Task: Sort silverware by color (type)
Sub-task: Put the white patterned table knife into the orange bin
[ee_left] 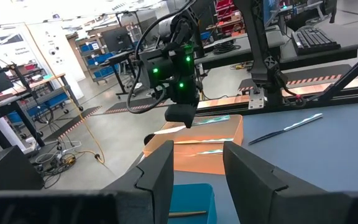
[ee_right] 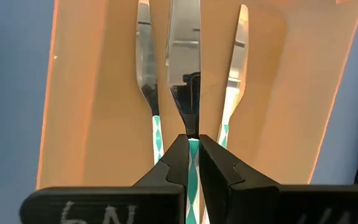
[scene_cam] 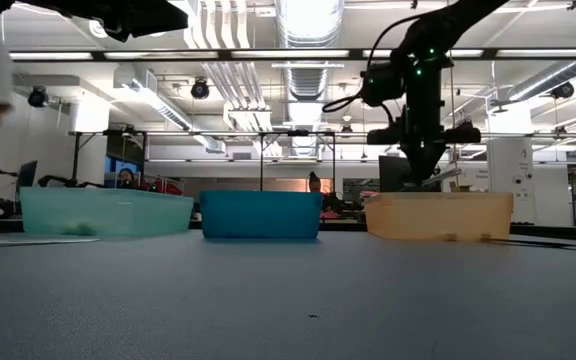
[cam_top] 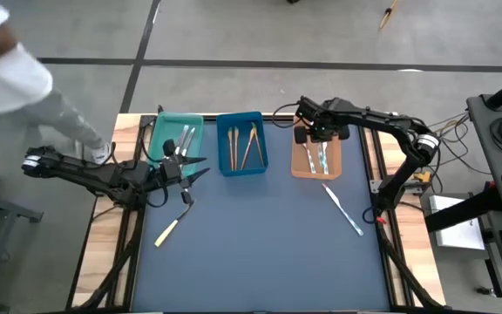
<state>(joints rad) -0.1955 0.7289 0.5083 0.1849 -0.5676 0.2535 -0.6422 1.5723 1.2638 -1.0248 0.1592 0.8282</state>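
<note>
Right gripper over the orange tray, fingers pinched on the teal-patterned handle of a silver knife, blade hanging above two like pieces lying in the tray. Left gripper raised beside the near edge of the teal tray, fingers parted, nothing between them. Gold-coloured silverware in the blue tray. Cream-handled knife at left and a silver knife at right, loose on the dark blue mat. Open workshop beyond, ceiling strip lights
</note>
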